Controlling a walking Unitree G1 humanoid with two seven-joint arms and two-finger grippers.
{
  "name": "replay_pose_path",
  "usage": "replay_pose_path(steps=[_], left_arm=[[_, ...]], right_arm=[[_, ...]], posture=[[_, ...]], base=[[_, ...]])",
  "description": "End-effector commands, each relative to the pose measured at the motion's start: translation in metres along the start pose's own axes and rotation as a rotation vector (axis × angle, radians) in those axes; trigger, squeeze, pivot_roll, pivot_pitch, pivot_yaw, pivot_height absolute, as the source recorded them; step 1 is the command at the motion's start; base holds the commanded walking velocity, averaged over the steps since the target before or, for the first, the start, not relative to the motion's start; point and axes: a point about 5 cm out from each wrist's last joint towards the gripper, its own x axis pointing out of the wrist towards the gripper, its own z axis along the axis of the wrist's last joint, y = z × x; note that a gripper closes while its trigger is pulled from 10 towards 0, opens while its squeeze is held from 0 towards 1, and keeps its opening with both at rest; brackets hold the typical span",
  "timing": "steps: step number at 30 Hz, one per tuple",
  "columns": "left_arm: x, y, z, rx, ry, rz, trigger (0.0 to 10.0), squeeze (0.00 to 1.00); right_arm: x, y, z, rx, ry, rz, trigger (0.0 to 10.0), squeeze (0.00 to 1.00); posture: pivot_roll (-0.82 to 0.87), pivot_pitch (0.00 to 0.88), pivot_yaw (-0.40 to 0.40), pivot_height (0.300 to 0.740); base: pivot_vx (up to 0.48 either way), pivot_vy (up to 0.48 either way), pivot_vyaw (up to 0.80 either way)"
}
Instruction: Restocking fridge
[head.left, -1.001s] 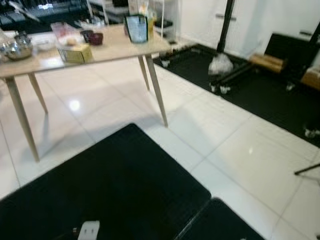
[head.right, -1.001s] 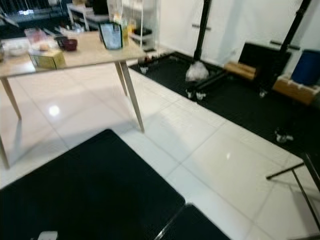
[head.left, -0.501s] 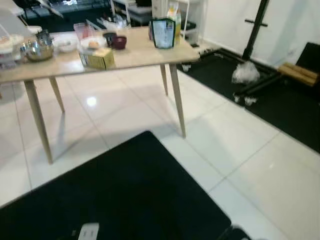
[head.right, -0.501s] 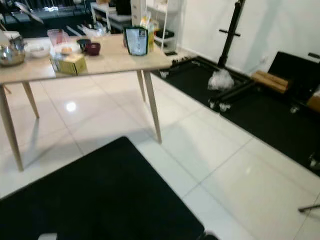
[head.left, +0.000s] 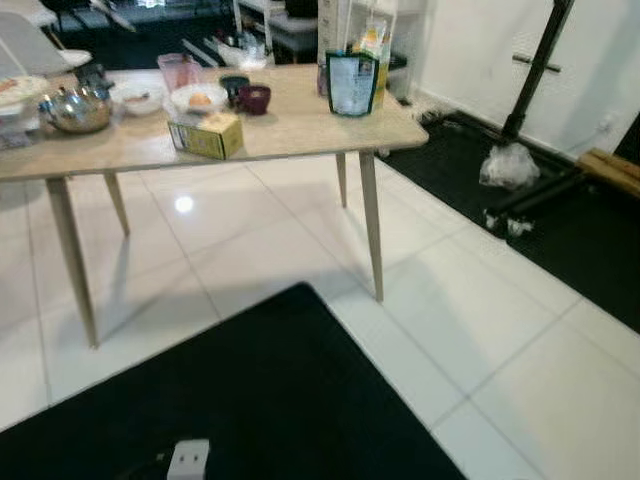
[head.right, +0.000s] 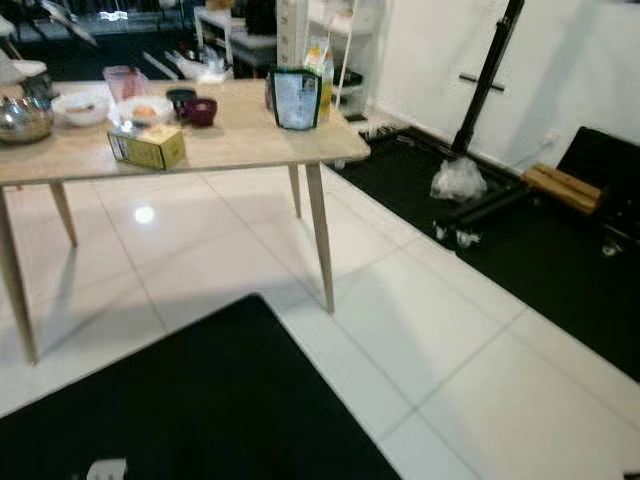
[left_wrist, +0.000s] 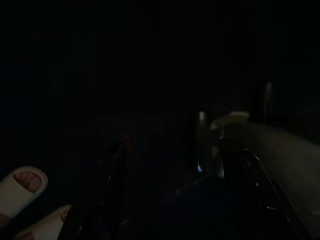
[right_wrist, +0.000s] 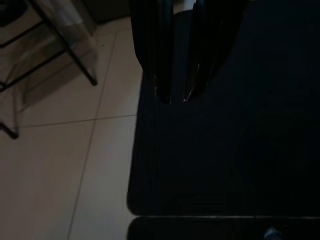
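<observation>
You see a pale wood-look table (head.left: 290, 130) with a smooth matt top on slim wooden legs, standing on glossy white floor tiles (head.left: 450, 300) that mirror a ceiling light. A matt black mat (head.left: 250, 400) lies in front. On the table sit a shiny metal pot (head.left: 78, 110), a yellow cardboard box (head.left: 207, 135) and a glossy printed pouch (head.left: 351, 84).

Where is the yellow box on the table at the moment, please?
The yellow box sits near the wooden table's front edge, just in front of the white bowl, left of the upright pouch.
</observation>
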Motion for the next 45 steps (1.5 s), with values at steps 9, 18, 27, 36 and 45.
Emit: replay_pose_path(steps=[9,18,27,36,45], left_arm=[[-0.001,-0.004,-0.008,0.011,0.027,-0.004,10.0,0.0],[-0.001,-0.004,-0.01,0.003,0.028,-0.005,10.0,0.0],[-0.001,-0.006,-0.011,-0.016,0.024,-0.008,10.0,0.0],[-0.001,-0.006,-0.012,-0.03,0.025,-0.005,10.0,0.0],[0.0,-0.007,-0.006,-0.029,0.01,-0.009,10.0,0.0]], right_arm=[[-0.001,-0.002,-0.01,-0.001,0.009,-0.004,10.0,0.0],[-0.002,0.0,-0.018,0.007,0.023,0.009,10.0,0.0],[-0.003,0.0,-0.024,0.017,0.027,0.012,10.0,0.0],[-0.003,0.001,-0.027,0.025,0.03,0.014,10.0,0.0],[-0.003,0.002,-0.028,0.029,0.027,0.017,10.0,0.0]], posture=[[0.07,0.0,-0.045,0.74],[0.07,0.0,-0.043,0.74],[0.07,0.0,-0.046,0.74],[0.07,0.0,-0.039,0.74],[0.07,0.0,-0.032,0.74]], base=[[0.374,0.0,0.0],[0.378,0.0,0.0],[0.376,0.0,0.0],[0.377,0.0,0.0],[0.377,0.0,0.0]])
